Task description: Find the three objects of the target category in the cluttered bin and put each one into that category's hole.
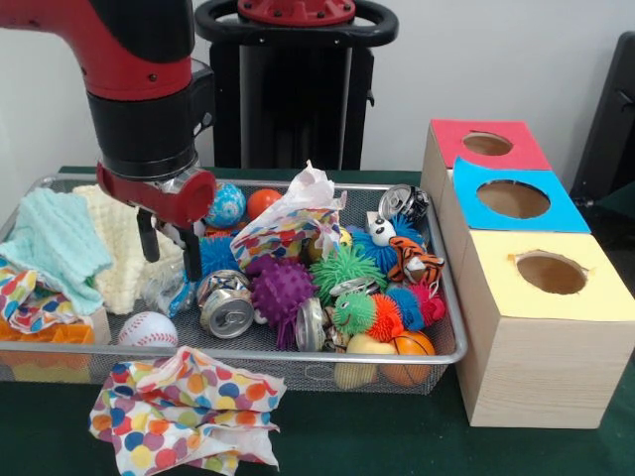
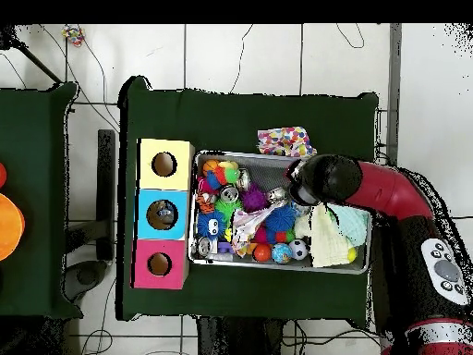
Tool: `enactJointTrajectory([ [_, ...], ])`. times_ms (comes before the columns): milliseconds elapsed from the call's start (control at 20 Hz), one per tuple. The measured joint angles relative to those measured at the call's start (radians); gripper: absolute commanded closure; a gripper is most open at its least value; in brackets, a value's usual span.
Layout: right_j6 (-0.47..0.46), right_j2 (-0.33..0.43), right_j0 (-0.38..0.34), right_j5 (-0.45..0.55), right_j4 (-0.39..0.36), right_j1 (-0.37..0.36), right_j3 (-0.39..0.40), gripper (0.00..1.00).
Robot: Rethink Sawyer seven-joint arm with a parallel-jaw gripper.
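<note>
The silver wire-mesh bin (image 1: 452, 297) lies on the green table, full of mixed clutter; it also shows in the overhead view (image 2: 277, 155). The blue-topped wooden box with its round hole (image 1: 513, 199) stands to the right of the bin, between two other boxes, and shows in the overhead view (image 2: 163, 214). My gripper (image 1: 164, 240) hangs low over the bin's left-middle part, beside the pale yellow cloth (image 1: 117, 248) and above a clear plastic piece. In the overhead view the arm's head (image 2: 314, 180) covers it.
A red-topped box (image 1: 486, 145) and a yellow-topped box (image 1: 552, 273) flank the blue one. The bin holds crushed cans (image 1: 226, 312), spiky balls (image 1: 280, 288), a baseball (image 1: 147, 329), a toy tiger (image 1: 415, 260) and cloths. A polka-dot cloth (image 1: 184, 407) lies before the bin.
</note>
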Motion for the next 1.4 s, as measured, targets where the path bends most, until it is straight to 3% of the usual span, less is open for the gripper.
enactJointTrajectory([
  [550,-0.223,0.055,-0.036,0.005,-0.133,0.052,-0.003,0.0],
  [1400,-0.226,0.042,-0.032,-0.006,-0.294,0.159,-0.01,0.0],
])
